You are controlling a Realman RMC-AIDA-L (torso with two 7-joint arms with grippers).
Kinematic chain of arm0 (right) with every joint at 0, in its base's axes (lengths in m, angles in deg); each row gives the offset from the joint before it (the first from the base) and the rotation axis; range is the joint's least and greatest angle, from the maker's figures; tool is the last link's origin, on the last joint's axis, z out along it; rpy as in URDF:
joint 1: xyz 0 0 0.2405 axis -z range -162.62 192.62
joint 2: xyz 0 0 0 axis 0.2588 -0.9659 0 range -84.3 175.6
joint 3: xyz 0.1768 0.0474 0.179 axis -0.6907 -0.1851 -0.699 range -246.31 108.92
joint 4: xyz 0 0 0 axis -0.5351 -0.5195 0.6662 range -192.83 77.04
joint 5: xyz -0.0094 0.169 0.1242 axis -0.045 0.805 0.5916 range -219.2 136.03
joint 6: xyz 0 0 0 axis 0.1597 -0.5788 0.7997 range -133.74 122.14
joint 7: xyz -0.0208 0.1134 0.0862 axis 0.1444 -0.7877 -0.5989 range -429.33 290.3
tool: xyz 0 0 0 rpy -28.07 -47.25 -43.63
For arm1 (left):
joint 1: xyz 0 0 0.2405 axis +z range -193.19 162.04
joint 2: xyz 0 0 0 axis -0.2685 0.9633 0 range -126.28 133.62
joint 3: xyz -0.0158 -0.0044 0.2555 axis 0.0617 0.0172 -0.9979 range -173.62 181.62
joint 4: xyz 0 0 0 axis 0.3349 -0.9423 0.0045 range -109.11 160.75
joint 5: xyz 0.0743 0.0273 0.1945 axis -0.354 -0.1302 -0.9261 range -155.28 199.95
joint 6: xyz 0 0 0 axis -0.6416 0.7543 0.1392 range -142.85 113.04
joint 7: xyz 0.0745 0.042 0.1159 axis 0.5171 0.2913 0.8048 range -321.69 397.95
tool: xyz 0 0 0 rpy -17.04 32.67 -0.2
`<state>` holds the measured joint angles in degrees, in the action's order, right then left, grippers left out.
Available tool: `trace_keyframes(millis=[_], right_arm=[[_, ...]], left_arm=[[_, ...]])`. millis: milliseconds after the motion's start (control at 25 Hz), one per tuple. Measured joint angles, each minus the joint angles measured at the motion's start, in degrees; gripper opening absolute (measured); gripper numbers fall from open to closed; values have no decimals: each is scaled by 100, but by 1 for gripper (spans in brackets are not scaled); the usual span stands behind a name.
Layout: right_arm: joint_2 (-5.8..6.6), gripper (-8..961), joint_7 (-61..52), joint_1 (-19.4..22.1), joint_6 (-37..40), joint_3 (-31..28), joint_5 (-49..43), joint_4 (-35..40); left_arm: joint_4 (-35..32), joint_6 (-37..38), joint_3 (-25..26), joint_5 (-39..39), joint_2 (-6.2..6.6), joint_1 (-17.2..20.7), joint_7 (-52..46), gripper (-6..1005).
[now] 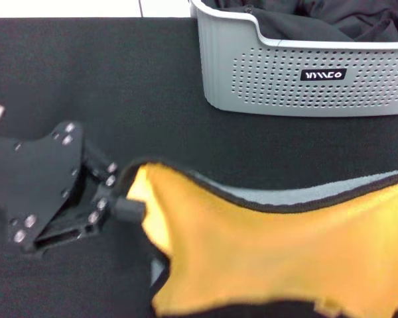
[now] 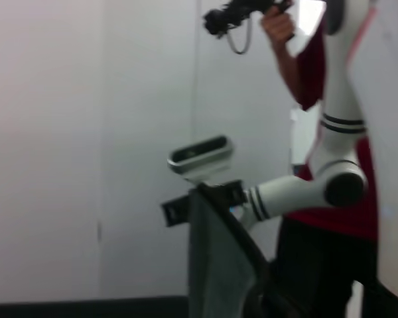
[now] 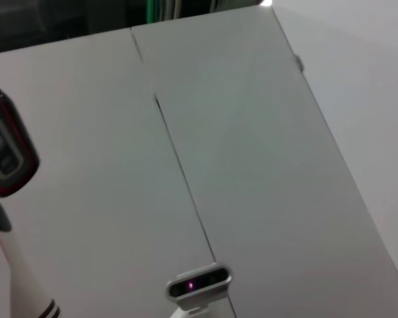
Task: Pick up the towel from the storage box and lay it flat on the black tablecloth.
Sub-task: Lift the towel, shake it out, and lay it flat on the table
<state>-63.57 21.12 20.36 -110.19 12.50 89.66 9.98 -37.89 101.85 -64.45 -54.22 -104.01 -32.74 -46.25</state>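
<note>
The yellow-orange towel (image 1: 265,252) with black edging hangs stretched above the black tablecloth (image 1: 86,79), and its grey reverse shows along the far edge. At the left, my left gripper (image 1: 124,199) is shut on the towel's left corner. The cloth runs off the picture on the right. In the left wrist view the towel's grey side (image 2: 215,265) rises to my right gripper (image 2: 202,202), which pinches its other corner. The light grey storage box (image 1: 305,79) stands at the back right on the tablecloth.
Dark folded fabric (image 1: 318,20) lies inside the box. A person in red (image 2: 331,146) stands behind the robot, holding a handheld device. The tablecloth stretches bare to the left of the box and behind the towel.
</note>
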Motion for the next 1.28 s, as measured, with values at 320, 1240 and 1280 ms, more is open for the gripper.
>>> trace_keyframes(millis=[320,1240,1280], right_arm=[[-342,57,484,-1560,79,-153,-962,-2940],[127,63,1459,-3397,1837,-793,-1601,-5138],[126,63,1463,-3429,1925,-792,-1639,-5133]], left_arm=[[1202,-260,1277,-2438,-405,-832,45,2],[2236,-2973,2262,-5037,-735,-2381,-843,2],[2238,-3061,2261,-5083,-770,-2397,-849,2]])
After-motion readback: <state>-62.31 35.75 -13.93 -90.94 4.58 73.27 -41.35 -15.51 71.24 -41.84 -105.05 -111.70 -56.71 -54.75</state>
